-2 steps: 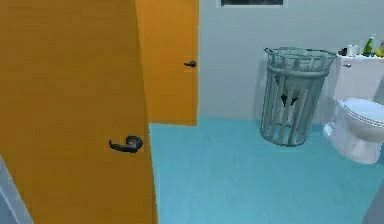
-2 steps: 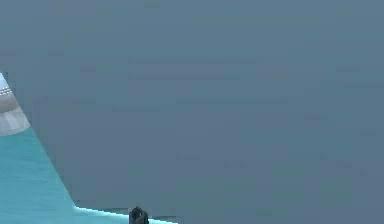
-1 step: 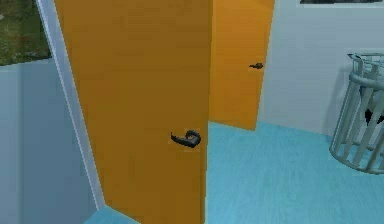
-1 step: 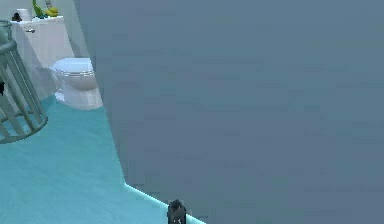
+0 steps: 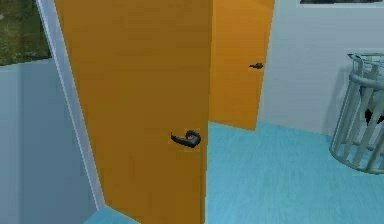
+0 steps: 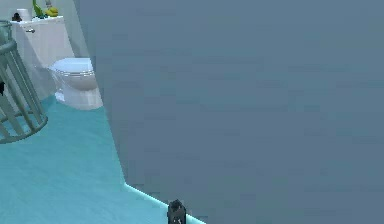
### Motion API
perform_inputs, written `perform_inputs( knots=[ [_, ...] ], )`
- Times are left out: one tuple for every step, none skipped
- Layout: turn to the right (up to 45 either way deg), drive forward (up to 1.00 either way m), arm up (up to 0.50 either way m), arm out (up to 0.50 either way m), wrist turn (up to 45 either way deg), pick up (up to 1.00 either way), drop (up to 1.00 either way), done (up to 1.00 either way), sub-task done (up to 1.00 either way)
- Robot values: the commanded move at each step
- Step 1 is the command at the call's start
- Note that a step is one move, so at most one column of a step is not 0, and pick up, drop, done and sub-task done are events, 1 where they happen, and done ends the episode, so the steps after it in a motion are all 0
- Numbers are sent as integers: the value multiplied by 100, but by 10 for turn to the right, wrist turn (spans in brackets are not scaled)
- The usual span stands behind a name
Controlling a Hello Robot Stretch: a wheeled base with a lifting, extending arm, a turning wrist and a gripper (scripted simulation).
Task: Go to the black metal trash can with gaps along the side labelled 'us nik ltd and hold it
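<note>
A slatted metal trash can [image 5: 362,112] with open gaps along its side stands on the cyan floor at the forward view's right edge; it looks grey. The same can [image 6: 14,92] appears at the arm side view's left edge. A small dark shape [image 6: 176,212] rises from the arm side view's bottom edge at the foot of a grey wall. It may be the gripper's tip, and I cannot tell whether it holds anything.
An orange door [image 5: 130,100] with a black handle [image 5: 185,138] stands close in front, ajar. A second orange door [image 5: 240,60] is behind it. A white toilet [image 6: 78,80] sits beyond the can. A large grey wall [image 6: 250,100] is close alongside. Cyan floor [image 5: 270,170] leads to the can.
</note>
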Motion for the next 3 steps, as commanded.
perform_inputs(
  knots=[
    [0,0,0,42,0,0,0,0,0],
    [0,0,0,0,450,0,0,0,0],
    [0,0,0,0,450,0,0,0,0]
  ],
)
